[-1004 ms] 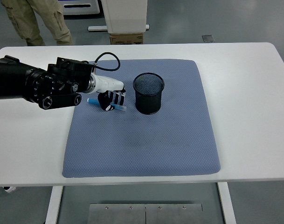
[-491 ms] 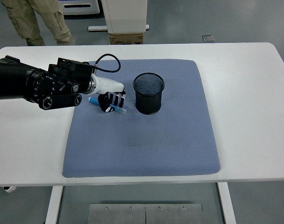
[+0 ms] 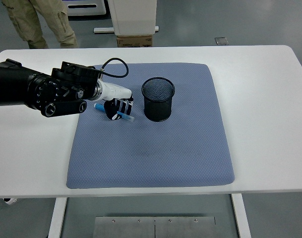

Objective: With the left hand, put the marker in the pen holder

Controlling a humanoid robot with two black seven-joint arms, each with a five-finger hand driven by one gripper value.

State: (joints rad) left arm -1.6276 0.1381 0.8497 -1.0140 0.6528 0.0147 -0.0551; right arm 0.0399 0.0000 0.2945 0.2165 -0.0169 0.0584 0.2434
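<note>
Marker (image 3: 122,115) position: on the mat, just left of the holder, within the left hand's grip. Items follow in descending size.

Table (image 3: 270,124): white; it carries the mat and everything on it.

Mat (image 3: 155,148): blue-grey, lying flat at the table's centre.

Left arm (image 3: 36,91): black, entering from the left edge and reaching over the mat's upper left part.

Holder (image 3: 158,99): black mesh cup, upright on the mat's upper half, mouth open upward.

Left hand (image 3: 118,106): fingers curled down around the marker, low over the mat and near the holder without touching it.

Marker: blue, lying roughly level, both ends protruding from the fingers.

A person's legs (image 3: 39,22) show at the top left, behind the table.
</note>
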